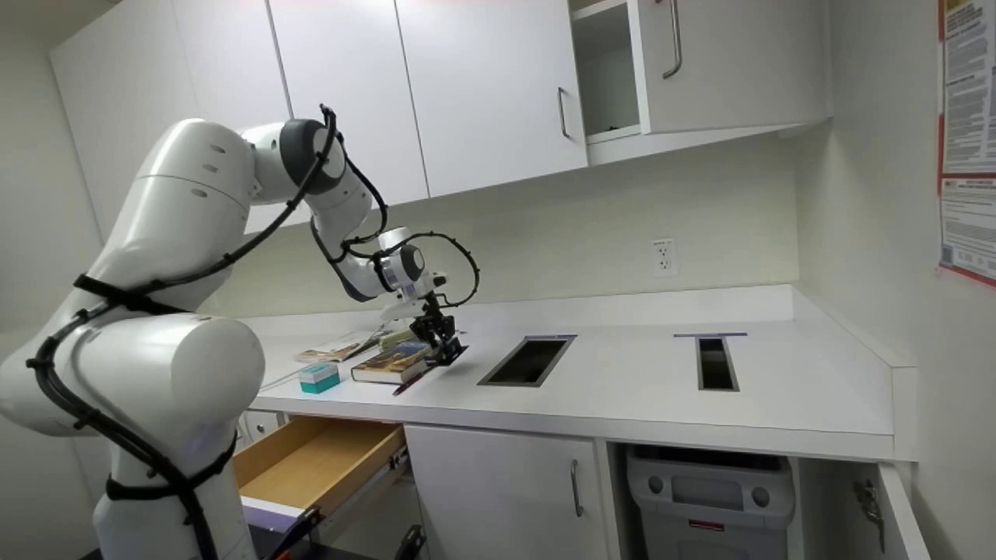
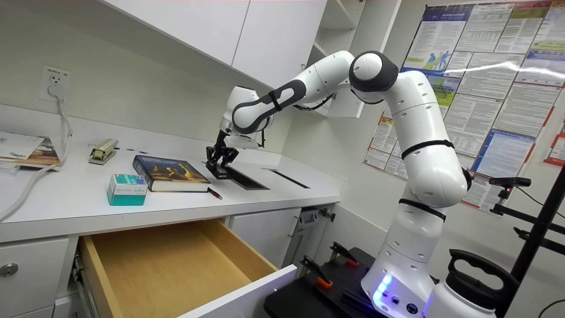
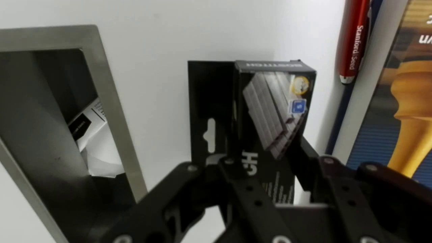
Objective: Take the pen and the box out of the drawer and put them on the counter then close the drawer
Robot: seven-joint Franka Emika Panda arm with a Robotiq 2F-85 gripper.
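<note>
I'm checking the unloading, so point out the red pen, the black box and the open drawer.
Red pen (image 3: 354, 40), in the wrist view: on its red barrel.
Black box (image 3: 271, 108), in the wrist view: on its printed face.
Open drawer (image 2: 172, 265), in an exterior view: on its light wood bottom.

We get fairly bright, diffuse light on the desk. In an ext. view, a glare streak cuts across the wall posters & blue LEDs glow. Wrist view: gripper dark, blurry, o.o.f.; soft shadow by pen.
</note>
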